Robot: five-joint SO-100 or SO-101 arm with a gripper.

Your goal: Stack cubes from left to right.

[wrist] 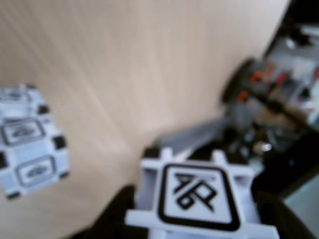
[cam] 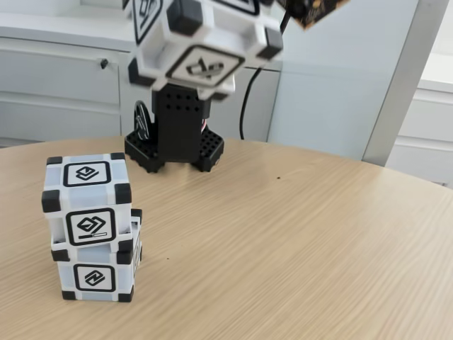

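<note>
At the left of the fixed view, two cubes stand stacked on the pale wooden bench (cam: 297, 241). The lower cube (cam: 95, 273) sits flat on the bench, and the upper cube (cam: 86, 202) rests on it, shifted slightly to the left and a little askew, so their edges do not line up. In the wrist view the same stack (wrist: 30, 142) appears blurred at the left edge.

Further right, a third cube (cam: 205, 46) hangs tilted in the air at the top of the fixed view, well above the bench and above the arm's black base (cam: 177, 138). In the wrist view this cube (wrist: 197, 196) lies between the dark fingers (wrist: 117, 219) of the hand (wrist: 194, 219), which is closed on its two sides. A black cable (cam: 245, 99) drops behind the base.
</note>
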